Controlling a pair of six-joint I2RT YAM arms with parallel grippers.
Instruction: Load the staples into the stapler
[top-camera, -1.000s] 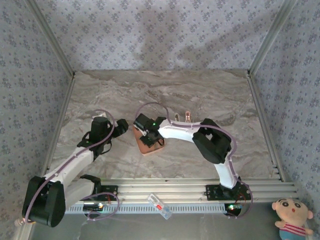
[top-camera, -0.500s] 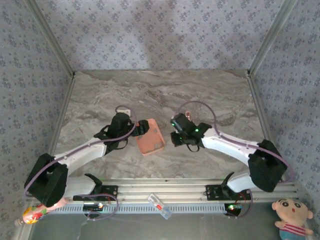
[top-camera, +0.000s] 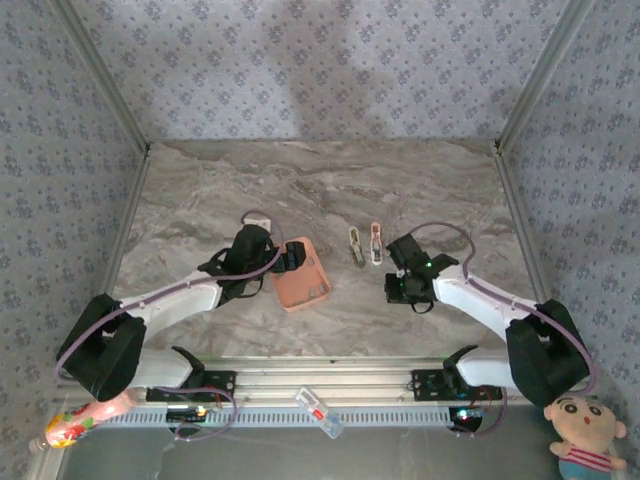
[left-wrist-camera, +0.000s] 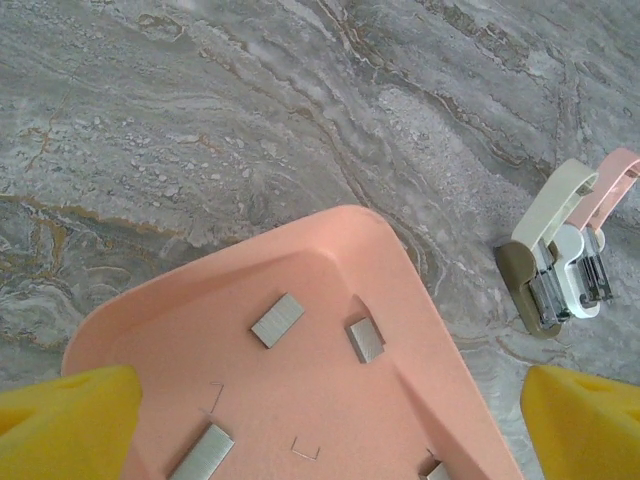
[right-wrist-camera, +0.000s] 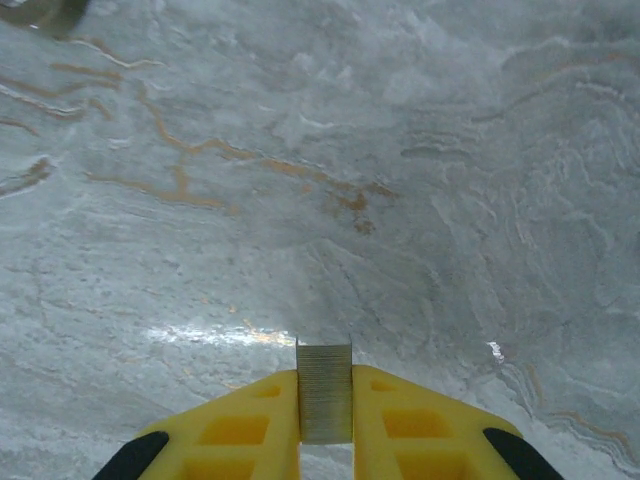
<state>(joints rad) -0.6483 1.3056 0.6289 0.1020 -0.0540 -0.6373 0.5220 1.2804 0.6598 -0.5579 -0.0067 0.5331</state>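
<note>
Pinching a staple strip (right-wrist-camera: 324, 392) tight, the right gripper (right-wrist-camera: 325, 405) hangs over the table (right-wrist-camera: 300, 150). The left gripper (left-wrist-camera: 328, 420) is wide open above the pink tray (left-wrist-camera: 330, 235), where more staples (left-wrist-camera: 277, 320) lie, near the stapler (left-wrist-camera: 555, 250).

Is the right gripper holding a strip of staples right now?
Yes, a short grey strip of staples sits clamped between the yellow fingers of the right gripper.

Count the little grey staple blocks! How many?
5 staple blocks. Four lie in the pink tray: one mid-tray, one beside it, one lower left, one cut off at the bottom edge. The right claw pinches the fifth. More may be hidden.
</note>
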